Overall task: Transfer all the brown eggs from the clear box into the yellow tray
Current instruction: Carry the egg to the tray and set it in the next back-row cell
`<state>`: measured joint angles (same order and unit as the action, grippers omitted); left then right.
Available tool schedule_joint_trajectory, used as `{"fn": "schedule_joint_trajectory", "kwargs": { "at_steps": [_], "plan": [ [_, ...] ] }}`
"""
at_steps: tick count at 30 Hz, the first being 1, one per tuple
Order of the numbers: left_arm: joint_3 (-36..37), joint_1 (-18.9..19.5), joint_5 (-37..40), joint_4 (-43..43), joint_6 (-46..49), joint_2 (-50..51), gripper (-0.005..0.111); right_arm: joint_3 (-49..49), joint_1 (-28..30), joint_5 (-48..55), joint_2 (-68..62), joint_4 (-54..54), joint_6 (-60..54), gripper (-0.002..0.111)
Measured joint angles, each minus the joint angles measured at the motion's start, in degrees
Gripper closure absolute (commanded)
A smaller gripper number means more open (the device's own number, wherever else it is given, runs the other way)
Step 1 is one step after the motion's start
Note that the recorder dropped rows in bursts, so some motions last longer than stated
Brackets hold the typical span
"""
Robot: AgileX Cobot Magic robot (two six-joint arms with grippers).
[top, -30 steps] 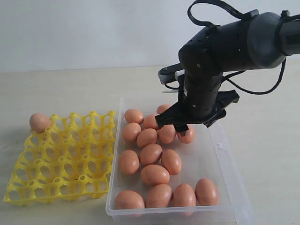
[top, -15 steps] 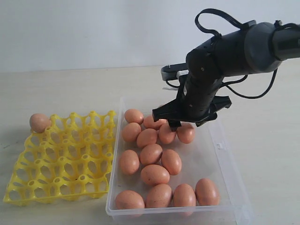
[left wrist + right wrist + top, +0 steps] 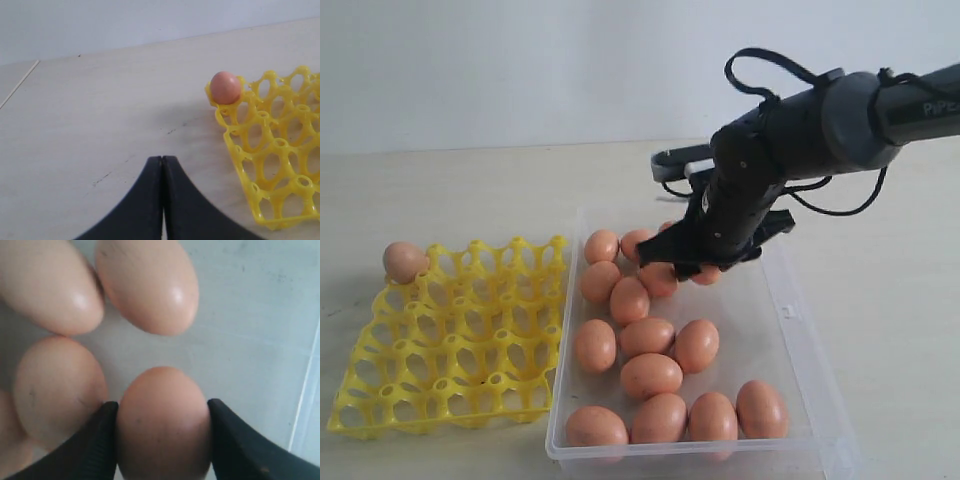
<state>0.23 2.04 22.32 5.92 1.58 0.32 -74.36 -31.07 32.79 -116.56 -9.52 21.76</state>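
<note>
Yellow tray (image 3: 450, 340): 1 brown egg (image 3: 404, 261). Clear box (image 3: 802, 335): other eggs (image 3: 650, 375), right gripper (image 3: 163, 420) grasping one. Left gripper (image 3: 162, 165) clenched.

The exterior view is bright and evenly lit by soft overhead light; the wall across the top of the frame is washed pale. The arm (image 3: 760, 180) drops a faint, soft-edged shadow into the box (image 3: 790, 310) at centre right. The picture is slightly soft and grainy. In the left wrist view the table (image 3: 90, 115) is a dull grey and the left gripper (image 3: 162, 159) is a featureless black. In the right wrist view the eggs (image 3: 147, 285) carry small white glints, and the nearest egg (image 3: 162, 425) is blurred, close to the lens.
</note>
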Motion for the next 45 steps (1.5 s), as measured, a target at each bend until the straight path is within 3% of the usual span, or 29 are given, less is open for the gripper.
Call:
{"fn": "schedule_joint_trajectory", "kwargs": {
  "at_steps": [5,9,16,25,36,45],
  "plan": [
    [0.0,0.0,0.0,0.0,0.0,0.0,0.107,0.1,-6.8,-24.9,6.9,14.3,-26.6,0.108],
    [0.0,0.0,0.0,0.0,0.0,0.0,0.107,-0.4,-12.5,-39.3,4.0,12.4,-27.4,0.108],
    [0.0,0.0,0.0,0.0,0.0,0.0,0.107,-10.8,-14.2,-39.9,-6.3,4.0,-14.3,0.108],
    [0.0,0.0,0.0,0.0,0.0,0.0,0.107,-25.3,-16.4,-36.0,-17.4,2.3,-10.6,0.108],
    [0.0,0.0,0.0,0.0,0.0,0.0,0.107,-31.0,-17.5,-35.2,-24.5,2.1,-9.0,0.108],
    [0.0,0.0,0.0,0.0,0.0,0.0,0.107,-31.2,-17.7,-34.0,-25.5,2.1,-8.5,0.087]
  ]
}}
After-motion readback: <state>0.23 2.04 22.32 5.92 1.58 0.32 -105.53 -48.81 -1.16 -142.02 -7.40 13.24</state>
